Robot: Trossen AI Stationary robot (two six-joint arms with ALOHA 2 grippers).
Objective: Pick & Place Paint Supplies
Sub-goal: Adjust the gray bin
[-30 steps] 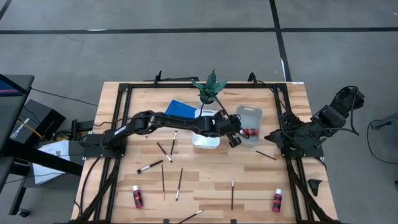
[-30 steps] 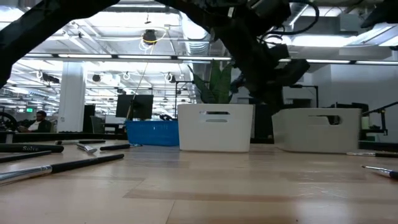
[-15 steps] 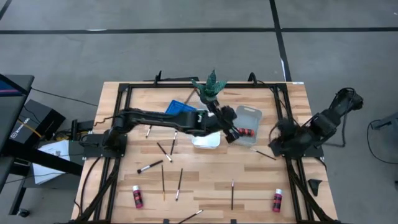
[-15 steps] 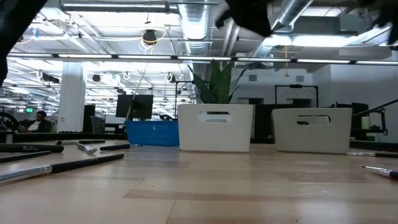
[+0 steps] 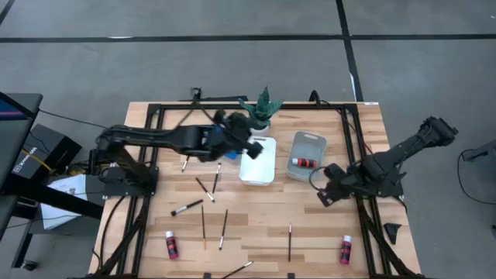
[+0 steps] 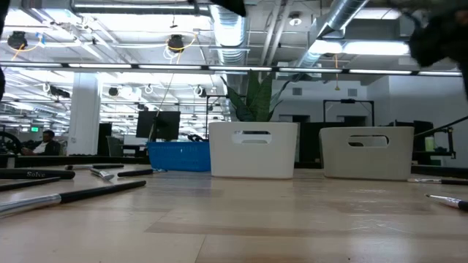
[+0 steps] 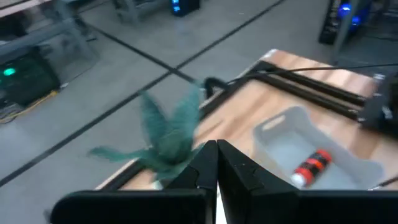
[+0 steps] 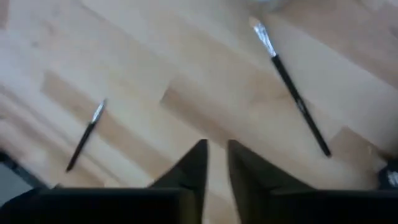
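Paint supplies lay scattered over the pale wooden table [image 5: 256, 217]: 1 small red bottle with a white cap [image 5: 304, 163] rested on its side inside the grey plastic tray [image 5: 307, 155] at the far right, and 2 more red bottles lay on the near edge, one at the left [image 5: 170, 245] and one at the right [image 5: 346, 249]. Thin dark-handled paintbrushes lay flat on the wood, among them one near the left [image 5: 187, 207], 2 near the middle [image 5: 223, 229] and one further right [image 5: 290, 242]. A white plastic tray [image 5: 259, 161] sat at the centre, with a blue plastic tray [image 6: 179, 155] to its left and a small green potted plant [image 5: 262, 107] behind it. The left gripper [image 5: 252, 147] hung above the white tray's far left corner, its fingers pressed together and holding nothing. The right gripper [image 5: 324, 194] hovered low over bare wood just near of the grey tray, its fingers [image 8: 194, 165] drawn almost together with a slim gap and nothing between them; 2 brushes [image 8: 292, 90] lay on the table beyond it.
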